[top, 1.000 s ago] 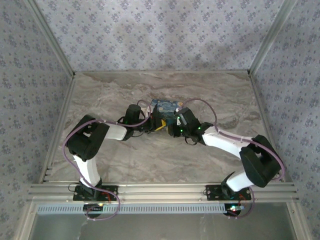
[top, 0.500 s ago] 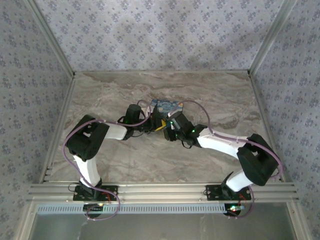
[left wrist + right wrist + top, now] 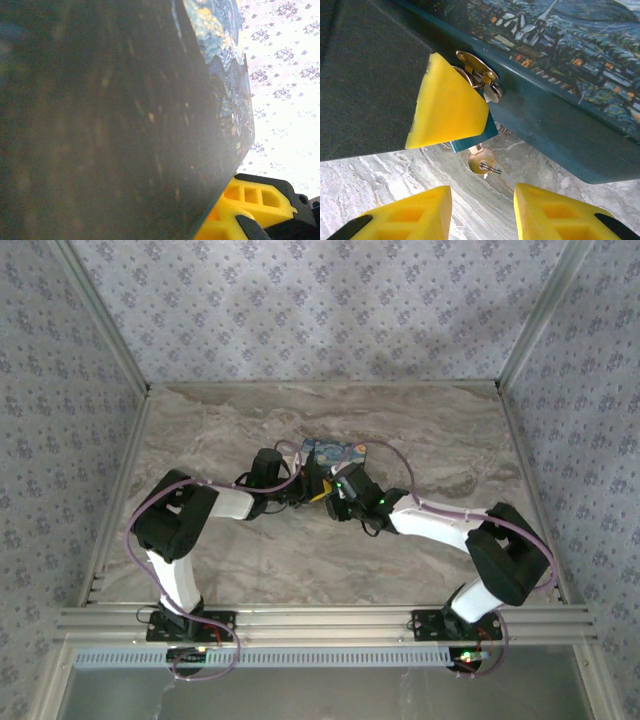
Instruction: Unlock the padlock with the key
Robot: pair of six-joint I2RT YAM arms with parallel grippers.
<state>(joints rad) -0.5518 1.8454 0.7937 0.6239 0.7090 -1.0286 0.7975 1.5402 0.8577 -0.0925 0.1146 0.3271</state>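
Tabletop [image 3: 430, 435]: flat rectangular surface with a veined grey-beige marble pattern. Patterned walls [image 3: 320, 310] close its far, left and right sides. An aluminium rail [image 3: 320, 621] runs along its near edge.

One box [image 3: 336, 451], printed in blue and yellow, rests on the tabletop slightly behind centre. In the right wrist view its lower edge stands just above the marble, so full flat contact cannot be confirmed.

A brass-coloured key [image 3: 481, 161] sits just beside the box, close over the tabletop. Contact with the surface cannot be determined.
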